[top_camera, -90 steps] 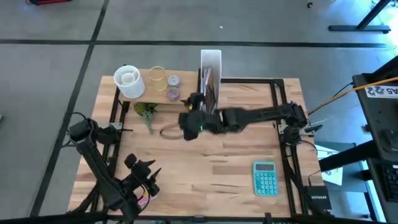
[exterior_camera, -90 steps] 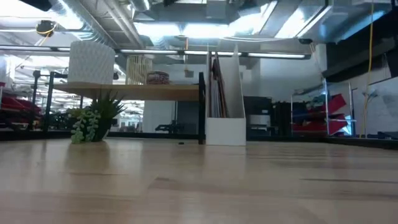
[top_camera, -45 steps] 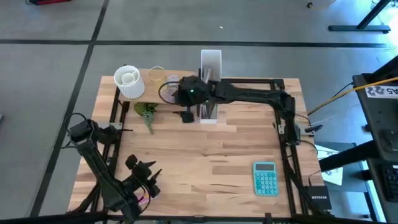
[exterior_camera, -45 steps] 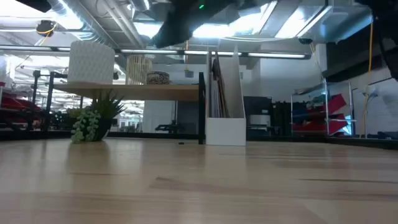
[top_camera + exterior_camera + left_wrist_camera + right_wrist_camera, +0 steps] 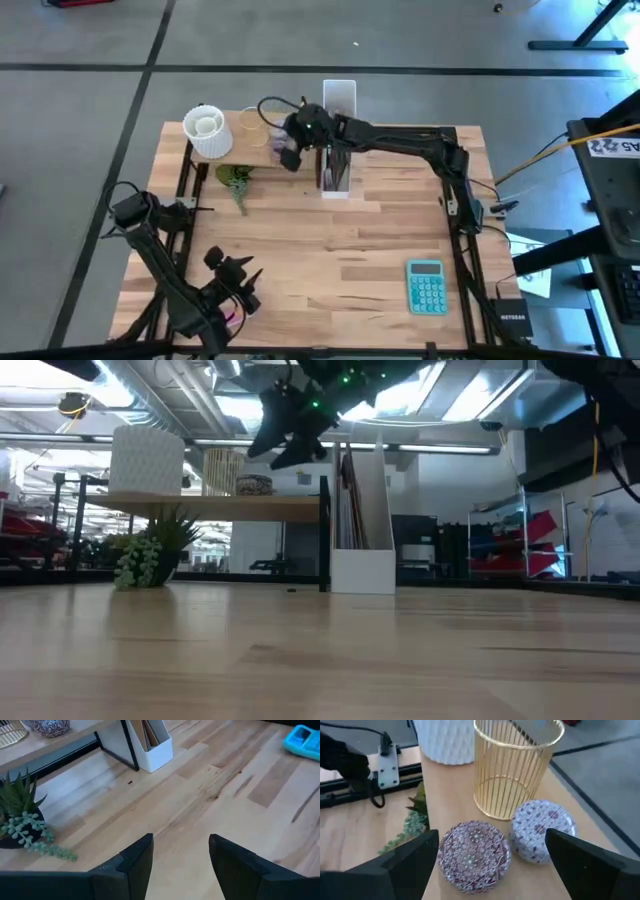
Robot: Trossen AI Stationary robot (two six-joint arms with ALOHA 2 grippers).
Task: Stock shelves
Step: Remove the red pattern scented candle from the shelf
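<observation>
My right gripper (image 5: 487, 865) hangs spread wide above two patterned tins (image 5: 474, 851) on the shelf (image 5: 262, 156). My left gripper (image 5: 180, 865) waits open near the table's front edge.

Small raised light-wood plank shelf (image 5: 230, 507) on a black metal frame, at the table's far edge. Tall narrow white upright file box (image 5: 364, 525) stands just beside its end.

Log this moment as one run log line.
right hand: open above patterned tins on shelf | left hand: open, waiting | calculator: on table
</observation>
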